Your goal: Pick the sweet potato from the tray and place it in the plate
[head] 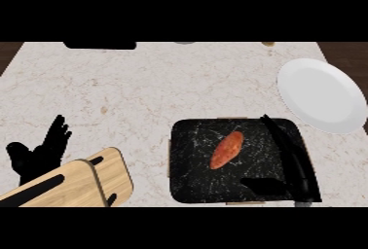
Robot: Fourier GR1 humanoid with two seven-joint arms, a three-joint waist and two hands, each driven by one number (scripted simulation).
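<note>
Just left of the right hand [291, 160] — sweet potato [227, 150], flat on the black tray [188, 182], not touched; fingers straight and released over the tray's right side, thumb sticking out toward the potato. Up and right of that hand, off the tray — white plate [323, 95], bare. Far left on the counter [144, 87] — left hand [39, 153], fingers up, relaxed, gripping nothing.

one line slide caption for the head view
Right hand open over the tray beside the sweet potato; plate waits.
</note>
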